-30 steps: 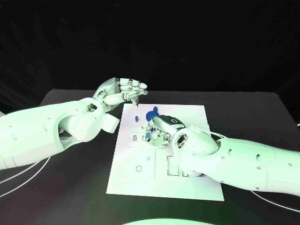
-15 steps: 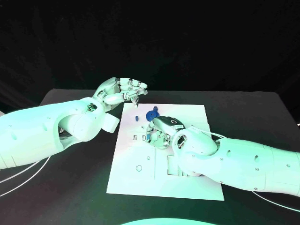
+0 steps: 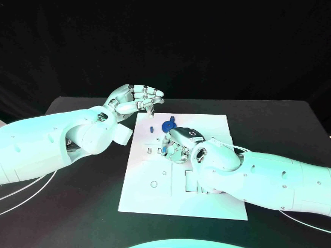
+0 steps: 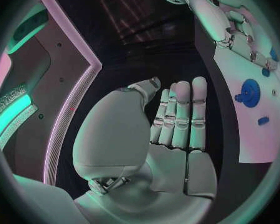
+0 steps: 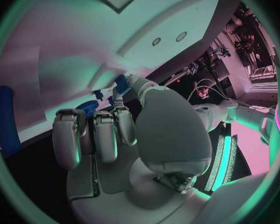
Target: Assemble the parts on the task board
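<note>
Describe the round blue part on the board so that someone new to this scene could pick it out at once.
Start at the white rectangular task board in the middle of the black table. Near its far edge, just beyond the right hand, lies the round blue disc-shaped part. It is the largest blue piece there; the small blue part beside it is a mere speck.

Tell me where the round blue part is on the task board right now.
In the head view the round blue part lies on the far end of the white task board, between the left hand and the right hand.
</note>
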Available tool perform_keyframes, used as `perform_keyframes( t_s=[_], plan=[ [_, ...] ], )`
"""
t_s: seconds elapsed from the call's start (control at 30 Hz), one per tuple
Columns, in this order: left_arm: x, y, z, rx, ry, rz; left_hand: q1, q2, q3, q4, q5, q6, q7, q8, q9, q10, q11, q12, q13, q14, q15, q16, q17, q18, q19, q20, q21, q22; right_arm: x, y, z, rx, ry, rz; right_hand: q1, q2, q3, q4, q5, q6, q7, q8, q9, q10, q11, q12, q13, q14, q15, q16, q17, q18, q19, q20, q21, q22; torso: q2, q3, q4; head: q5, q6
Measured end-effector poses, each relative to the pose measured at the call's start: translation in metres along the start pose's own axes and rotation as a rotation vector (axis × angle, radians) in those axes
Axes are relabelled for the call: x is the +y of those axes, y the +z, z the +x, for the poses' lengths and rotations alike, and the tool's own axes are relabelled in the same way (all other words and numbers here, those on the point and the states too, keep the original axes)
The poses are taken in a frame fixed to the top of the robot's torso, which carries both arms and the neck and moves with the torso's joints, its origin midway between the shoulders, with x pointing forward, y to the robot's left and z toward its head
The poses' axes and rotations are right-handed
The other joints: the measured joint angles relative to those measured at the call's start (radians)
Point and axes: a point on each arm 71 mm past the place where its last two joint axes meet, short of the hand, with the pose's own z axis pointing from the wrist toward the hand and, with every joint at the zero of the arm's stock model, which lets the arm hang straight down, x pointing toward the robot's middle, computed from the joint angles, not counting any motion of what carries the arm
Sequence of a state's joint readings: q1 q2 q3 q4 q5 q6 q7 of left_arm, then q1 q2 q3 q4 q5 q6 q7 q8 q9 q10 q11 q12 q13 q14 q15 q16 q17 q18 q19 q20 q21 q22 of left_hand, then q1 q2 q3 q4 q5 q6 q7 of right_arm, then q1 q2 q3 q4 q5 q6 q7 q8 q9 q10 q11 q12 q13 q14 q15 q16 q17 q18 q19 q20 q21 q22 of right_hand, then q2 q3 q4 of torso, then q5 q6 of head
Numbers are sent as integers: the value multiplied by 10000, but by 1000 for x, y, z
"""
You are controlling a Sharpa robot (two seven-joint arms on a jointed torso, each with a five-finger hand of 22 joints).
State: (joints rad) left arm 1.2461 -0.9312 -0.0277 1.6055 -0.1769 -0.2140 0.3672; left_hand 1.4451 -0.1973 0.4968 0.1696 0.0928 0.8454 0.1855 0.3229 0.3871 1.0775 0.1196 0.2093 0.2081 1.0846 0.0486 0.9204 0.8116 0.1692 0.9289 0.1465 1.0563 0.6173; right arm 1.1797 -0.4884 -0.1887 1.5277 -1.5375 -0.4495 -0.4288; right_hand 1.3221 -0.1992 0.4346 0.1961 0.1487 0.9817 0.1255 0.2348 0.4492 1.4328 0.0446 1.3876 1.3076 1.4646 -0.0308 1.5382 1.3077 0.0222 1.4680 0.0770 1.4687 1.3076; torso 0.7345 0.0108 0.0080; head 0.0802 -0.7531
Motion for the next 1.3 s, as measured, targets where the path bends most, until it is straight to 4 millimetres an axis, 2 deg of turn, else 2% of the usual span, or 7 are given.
perform_keyframes(
  t_s=[0.23, 0.37, 0.57, 0.77, 1.03, 1.23, 1.3],
  plan=[
    [0, 0, 0, 26, -10, -16, 0, 0, 0, 0, 0, 0, 0, 0, -1, 0, 0, 0, -1, 0, 0, 0, 0, 0, 0, 0, 0, 1, -1, 0, 0, 3, -4, 7, -113, -113, -72, 72, -115, -271, 91, -67, -51, -189, 70, -231, -1, 23, 24, -55, -1, 0, 0, 0, -146, -1, -3, -2, -5, -4, 0],
    [0, 0, 0, 35, -13, -30, 0, 0, 0, 0, 0, 0, 0, 0, -1, 1, 0, -1, -1, 0, 0, 0, 0, 0, 0, 0, 0, 1, -1, 0, 0, -2, 16, -34, -228, -228, -285, 273, -781, -562, 155, -116, -99, -456, 145, -542, -1, 18, 94, -95, -1, 0, 0, 78, -262, -1, -4, -7, -5, -11, 2],
    [0, 0, 0, 43, -15, -42, 0, 0, 0, 0, 0, 0, 0, 0, -1, 1, 0, -1, -2, 0, 0, 0, 0, 0, 0, 0, 0, 1, 1, 0, 0, -39, 60, -151, -305, -312, -1637, 764, -931, -852, 209, -116, -136, -631, 163, -761, -1, -15, 132, -156, -2, -1, -36, 113, -494, -2, -5, -8, 1, -11, 3],
    [1, 0, 0, 50, -17, -50, -41, 41, 0, 0, 0, 0, 0, 0, -2, -36, 37, -1, -2, 0, 0, 0, 0, 0, 1, 0, 0, 10, 3, -2, -1, -127, 142, -279, -19, -56, -2832, 949, -965, -921, 207, -116, -142, -681, 182, -763, -1, 19, 166, -156, -2, -1, -36, 112, -543, -2, -4, -8, 1, -11, 9],
    [2, 1, -2, 24, 25, -111, -41, 41, 28, -28, 0, 0, 0, 0, 9, -36, 36, 1, 2, 0, 0, 0, 0, 0, 1, 1, 49, 53, -1, -12, -6, -391, 373, -473, 89, 52, -3230, 962, -965, -1021, 234, -115, -142, -681, 182, -764, -2, 19, 166, -209, -3, -1, -36, 112, -581, -3, -9, -3, 7, -20, 10],
    [6, 1, -8, -82, 308, -328, -514, 15, -192, 74, 0, 127, -197, 147, 196, 514, -211, 1211, 780, 1078, -169, 1439, 1456, 1, 179, -95, 340, 387, -12, -22, -33, -678, 625, -1043, 748, 484, -3170, 902, -965, -1223, 294, -183, -197, -682, 184, -712, -2, -1, 186, -209, -3, 159, 0, 148, -915, 0, -35, -1, 1, -7, 41],
    [7, 1, -11, -130, 481, -497, -915, 28, -470, 298, 0, 127, -198, 319, 358, 514, -311, 2443, 1690, 1803, -242, 2579, 2595, 0, 662, -155, 717, 955, -18, -25, -48, -685, 716, -1216, 811, 517, -3144, 876, -965, -1240, 310, -183, -201, -715, 217, -712, -2, 18, 236, -209, -3, 159, 0, 148, -1000, 6, -56, -1, -10, -4, 45]
  ],
)
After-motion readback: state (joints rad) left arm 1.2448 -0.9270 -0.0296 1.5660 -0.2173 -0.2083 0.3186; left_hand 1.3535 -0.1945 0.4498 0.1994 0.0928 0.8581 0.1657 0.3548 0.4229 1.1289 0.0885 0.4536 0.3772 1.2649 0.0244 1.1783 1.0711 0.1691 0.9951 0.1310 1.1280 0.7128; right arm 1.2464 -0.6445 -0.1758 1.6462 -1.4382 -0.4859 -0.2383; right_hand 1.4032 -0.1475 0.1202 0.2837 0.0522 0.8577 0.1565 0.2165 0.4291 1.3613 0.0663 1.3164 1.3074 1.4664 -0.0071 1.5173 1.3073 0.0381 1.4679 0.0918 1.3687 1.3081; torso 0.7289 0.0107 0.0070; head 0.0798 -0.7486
